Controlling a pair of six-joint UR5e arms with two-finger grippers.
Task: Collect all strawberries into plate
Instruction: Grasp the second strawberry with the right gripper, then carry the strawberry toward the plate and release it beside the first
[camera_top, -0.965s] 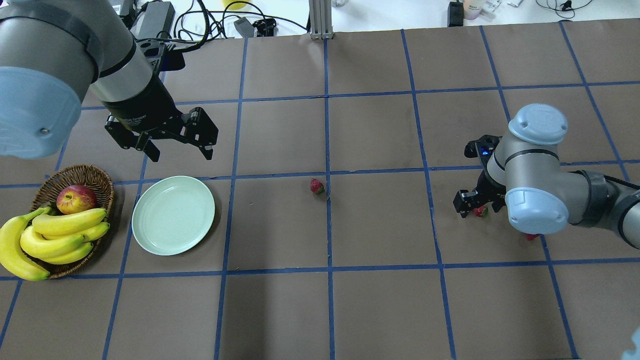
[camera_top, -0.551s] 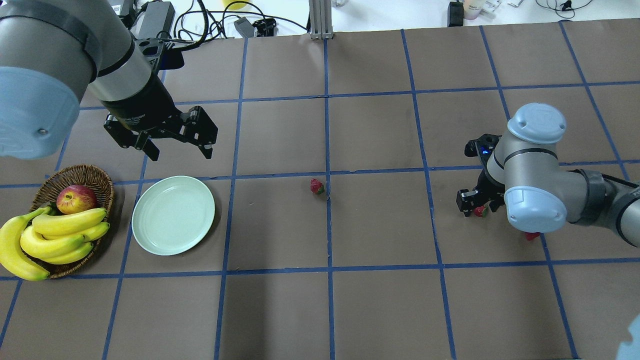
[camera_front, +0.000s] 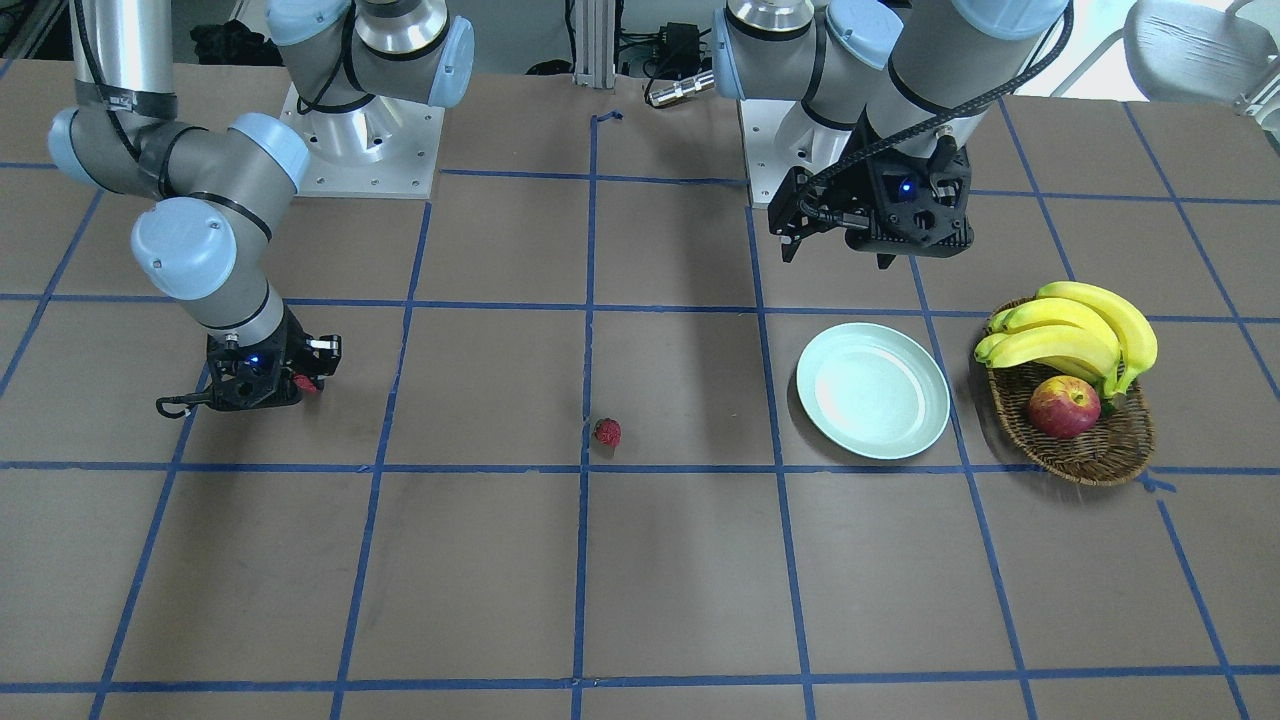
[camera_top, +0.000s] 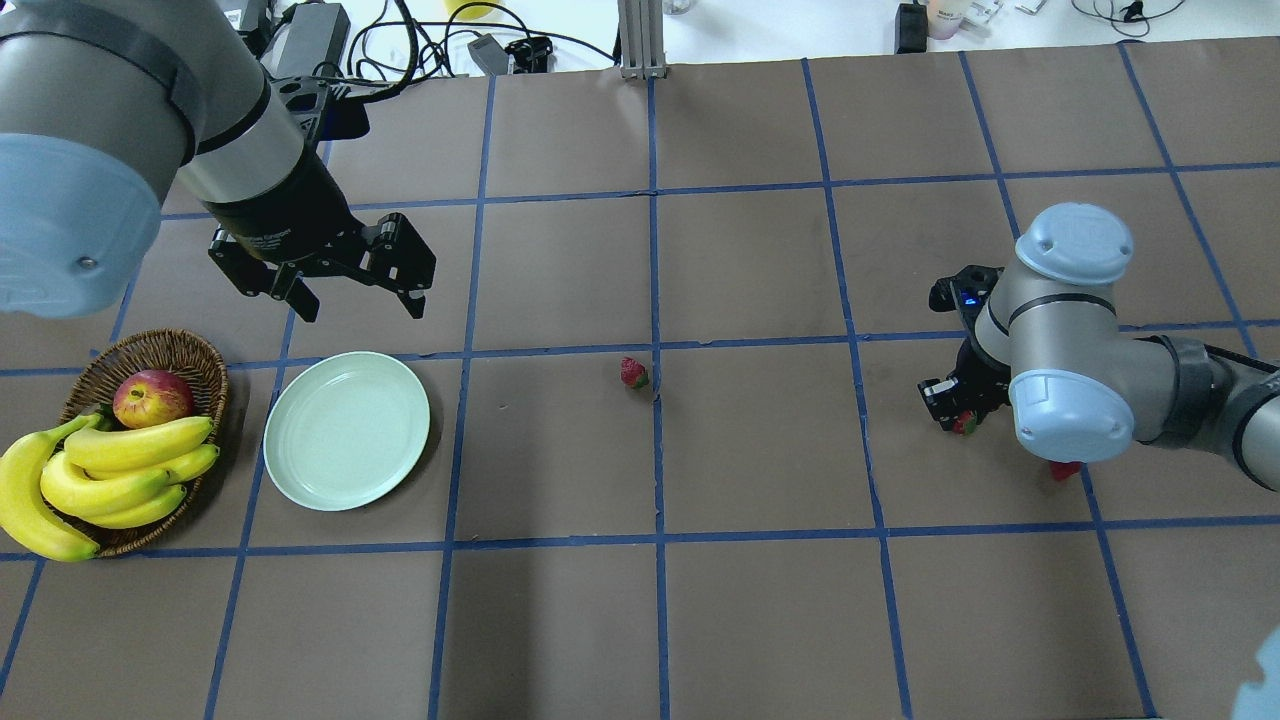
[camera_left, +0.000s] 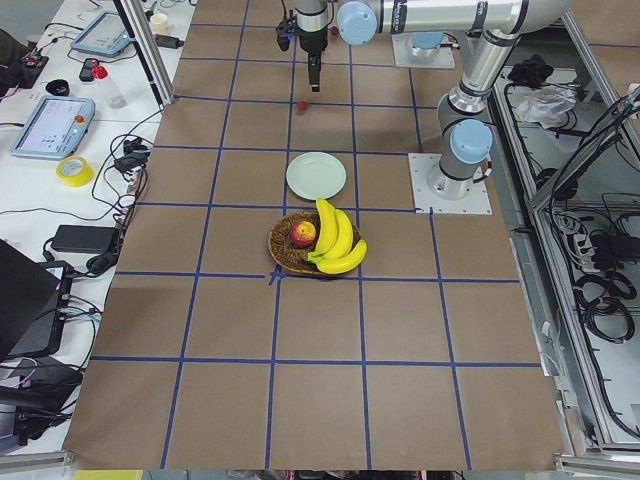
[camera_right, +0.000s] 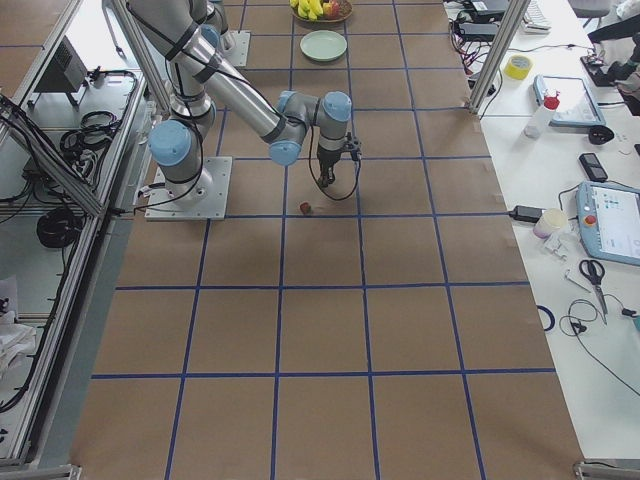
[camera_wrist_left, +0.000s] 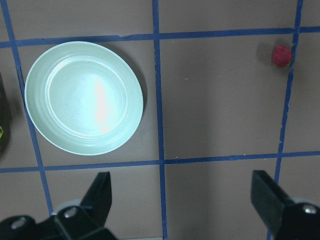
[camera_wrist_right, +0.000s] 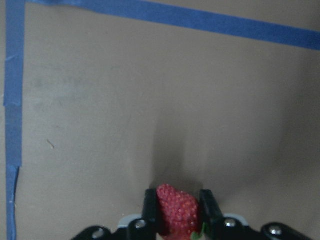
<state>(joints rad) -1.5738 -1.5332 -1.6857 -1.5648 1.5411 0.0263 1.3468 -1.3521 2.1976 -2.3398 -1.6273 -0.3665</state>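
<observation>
My right gripper (camera_wrist_right: 179, 210) is shut on a strawberry (camera_wrist_right: 177, 209), low over the table at the right (camera_top: 962, 420); it also shows in the front view (camera_front: 300, 383). A second strawberry (camera_top: 632, 372) lies on the table's middle (camera_front: 607, 432), also seen in the left wrist view (camera_wrist_left: 281, 55). A third strawberry (camera_top: 1064, 470) peeks out from under my right arm's wrist. The pale green plate (camera_top: 346, 430) sits empty at the left (camera_wrist_left: 84, 97). My left gripper (camera_top: 355, 300) hovers open and empty just beyond the plate.
A wicker basket (camera_top: 195, 352) with bananas (camera_top: 120, 470) and a red-yellow apple (camera_top: 152, 397) stands left of the plate. Cables and power supplies (camera_top: 320, 35) lie along the table's far edge.
My right gripper's fingers have closed in on the strawberry and shifted slightly to the right. The left arm has not moved.
</observation>
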